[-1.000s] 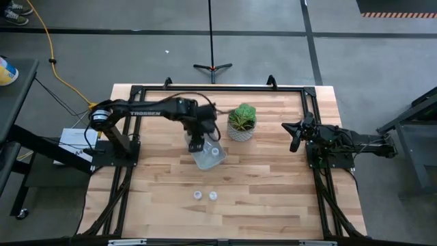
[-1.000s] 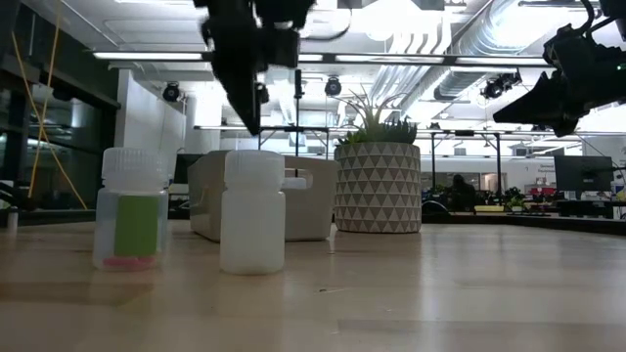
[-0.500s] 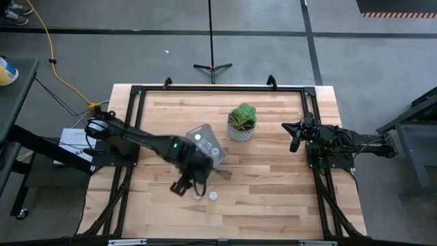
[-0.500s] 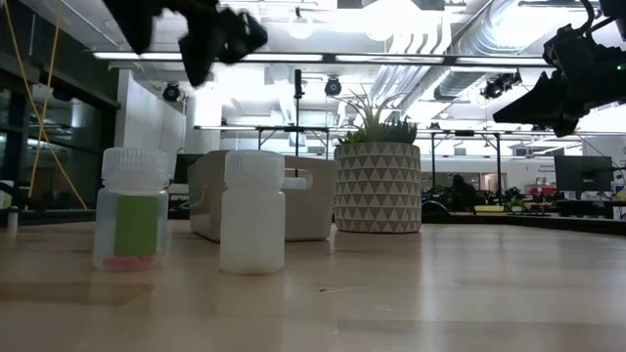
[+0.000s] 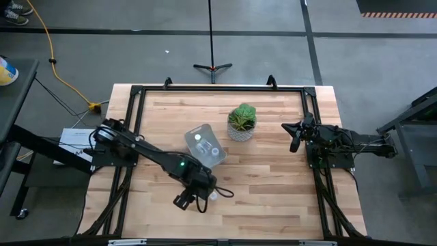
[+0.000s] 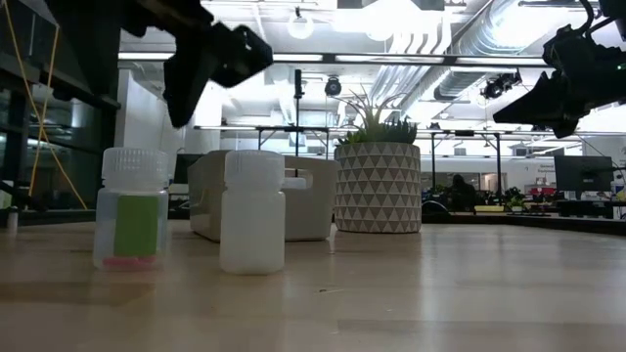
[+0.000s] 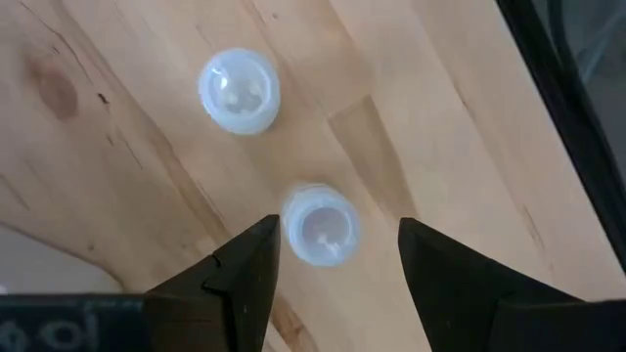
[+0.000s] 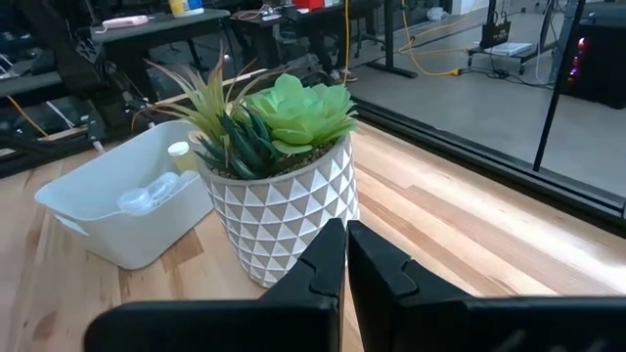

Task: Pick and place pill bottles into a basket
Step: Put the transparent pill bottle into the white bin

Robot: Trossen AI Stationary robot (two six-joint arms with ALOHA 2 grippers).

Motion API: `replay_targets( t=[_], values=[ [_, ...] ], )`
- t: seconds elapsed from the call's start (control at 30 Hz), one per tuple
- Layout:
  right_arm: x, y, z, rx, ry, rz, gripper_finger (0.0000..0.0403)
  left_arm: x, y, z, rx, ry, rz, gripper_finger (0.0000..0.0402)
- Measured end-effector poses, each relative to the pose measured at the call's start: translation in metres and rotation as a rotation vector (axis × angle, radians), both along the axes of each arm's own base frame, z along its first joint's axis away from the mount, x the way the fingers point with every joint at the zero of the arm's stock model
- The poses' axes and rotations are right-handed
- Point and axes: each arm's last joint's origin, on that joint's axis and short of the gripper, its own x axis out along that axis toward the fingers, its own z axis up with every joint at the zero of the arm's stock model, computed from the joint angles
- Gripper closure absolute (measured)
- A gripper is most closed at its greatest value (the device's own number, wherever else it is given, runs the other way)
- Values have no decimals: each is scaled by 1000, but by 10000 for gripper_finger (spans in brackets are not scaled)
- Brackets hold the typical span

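Two pill bottles stand upright on their bases near the table's front middle: one with a greenish label (image 6: pixel 130 208) and a whitish one (image 6: pixel 252 211). From above they show as two pale caps (image 7: pixel 240 90) (image 7: pixel 320 227). My left gripper (image 7: pixel 337 259) is open and points down above them, its fingers either side of the nearer cap without touching it; in the low view it (image 6: pixel 201 64) hangs above the bottles. The basket (image 5: pixel 205 145) sits farther back with bottles inside (image 8: pixel 156 188). My right gripper (image 8: pixel 344 259) is shut and waits at the table's right side (image 5: pixel 295 133).
A white patterned pot with a green plant (image 5: pixel 241 123) stands just right of the basket. Black frame rails (image 5: pixel 130 137) run along the table's sides. Bare wood lies around the two bottles at the front.
My left gripper has gone from above the basket toward the table's near edge and now hangs over the two standing bottles. The bottles and the basket have kept their places.
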Motion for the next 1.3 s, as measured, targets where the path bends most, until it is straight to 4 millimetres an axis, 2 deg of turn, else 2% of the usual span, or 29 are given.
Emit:
replay_targets(
  t=[0.33, 0.5, 0.73, 1.2, 1.3],
  values=[
    [0, 0, -1, 0, 6, -1, 396, 8, -3, -25, 26, 56, -8, 158],
    [0, 0, -1, -1, 6, -4, 396, 9, -4, -30, 21, 37, -9, 158],
    [0, 0, -1, -1, 6, -4, 396, 1, -1, -49, 14, 73, -15, 158],
    [-1, -1, -1, -10, 13, -37, 396, 4, -2, -50, 3, 40, -8, 159],
    [-1, -1, -1, -10, 14, -37, 396, 4, -2, -50, 3, 39, -11, 171]
  ],
)
